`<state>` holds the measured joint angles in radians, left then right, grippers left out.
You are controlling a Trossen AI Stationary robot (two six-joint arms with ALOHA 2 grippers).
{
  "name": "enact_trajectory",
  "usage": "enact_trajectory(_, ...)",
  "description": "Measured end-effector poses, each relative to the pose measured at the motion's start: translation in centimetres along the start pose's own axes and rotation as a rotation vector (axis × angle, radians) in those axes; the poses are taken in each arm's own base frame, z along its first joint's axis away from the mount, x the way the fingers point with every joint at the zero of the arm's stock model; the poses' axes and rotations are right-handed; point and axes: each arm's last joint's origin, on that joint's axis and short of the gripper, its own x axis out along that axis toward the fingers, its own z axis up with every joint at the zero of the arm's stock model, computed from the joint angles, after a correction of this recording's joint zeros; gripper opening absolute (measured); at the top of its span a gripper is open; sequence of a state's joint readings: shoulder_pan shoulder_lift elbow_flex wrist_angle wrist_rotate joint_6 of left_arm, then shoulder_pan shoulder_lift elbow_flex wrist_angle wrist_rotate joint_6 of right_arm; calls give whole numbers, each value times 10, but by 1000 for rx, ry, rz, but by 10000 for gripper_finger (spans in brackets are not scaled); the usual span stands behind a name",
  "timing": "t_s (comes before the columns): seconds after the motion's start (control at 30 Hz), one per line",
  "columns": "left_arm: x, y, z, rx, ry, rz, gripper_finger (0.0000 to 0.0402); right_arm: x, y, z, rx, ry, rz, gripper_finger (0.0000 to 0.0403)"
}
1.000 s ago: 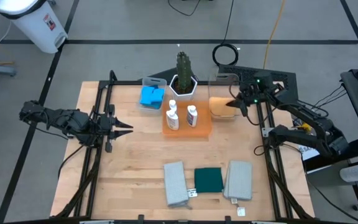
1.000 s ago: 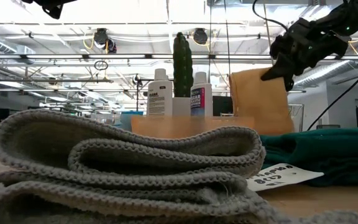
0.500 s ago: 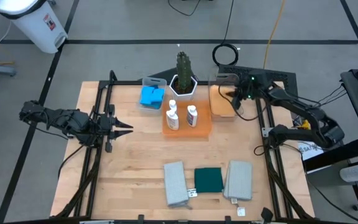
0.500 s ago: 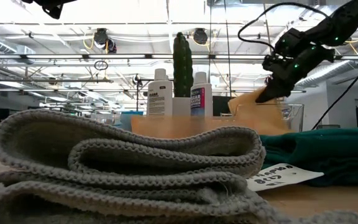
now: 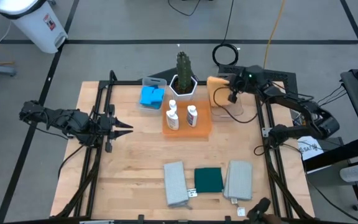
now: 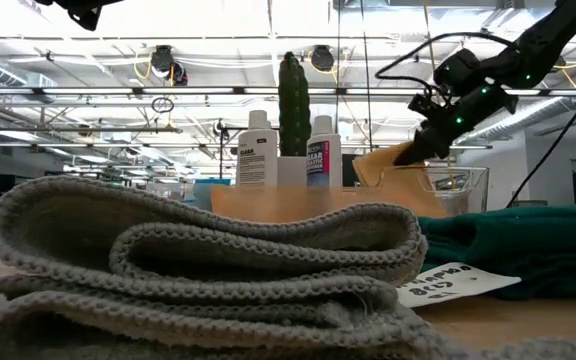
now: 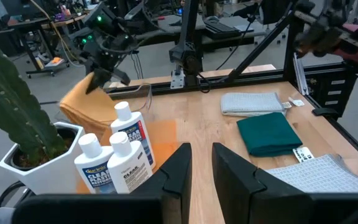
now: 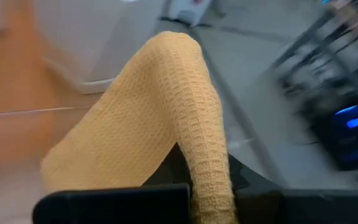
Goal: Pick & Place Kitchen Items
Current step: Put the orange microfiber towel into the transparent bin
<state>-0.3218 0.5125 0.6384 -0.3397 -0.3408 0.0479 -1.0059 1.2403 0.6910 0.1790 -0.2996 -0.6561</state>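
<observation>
The right gripper (image 5: 230, 94) is working at the far right of the table, over the clear bin (image 5: 236, 107) just beside the flat orange tray (image 5: 201, 127). Its jaws are closed on the orange cloth (image 5: 217, 91), which is hanging from the fingers. In the low view the cloth (image 6: 388, 165) is held up in the gripper at the bin's rim. The right wrist view is showing the cloth (image 8: 166, 118) folded over between that arm's own fingers.

The left gripper (image 5: 124, 129) is waiting at the left side of the table, well apart from all items, with its jaws parted.

Items around the work area:
- Three white bottles (image 5: 173, 117) are standing upright on the orange tray, just beside the cloth and the clear bin. They are the nearest obstruction to the right gripper.
- The cactus (image 5: 183, 67) in its white hexagonal pot is standing behind the tray, near the cloth.
- Blue sponges (image 5: 151, 96) are lying in a second clear bin (image 5: 155, 81) left of the cactus.
- Along the near edge, one grey cloth (image 5: 175, 183), a dark green cloth (image 5: 209, 180) and a second grey cloth (image 5: 238, 180) are lying in a row, well apart from both grippers.
- A white paper tag (image 6: 453, 283) is lying beside the green cloth (image 6: 518, 245).
</observation>
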Motion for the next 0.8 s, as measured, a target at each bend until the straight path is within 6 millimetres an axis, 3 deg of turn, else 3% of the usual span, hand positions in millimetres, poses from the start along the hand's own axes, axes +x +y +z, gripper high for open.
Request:
enact_trajectory(0.23, 0, 0, 0, 0, 0, 0, 67, -5, -15, 16, -99, -108, -205, 4)
enact_trajectory(0.8, 0, 0, 0, 0, 0, 0, 67, -3, 6, -2, 84, -12, 111, 4)
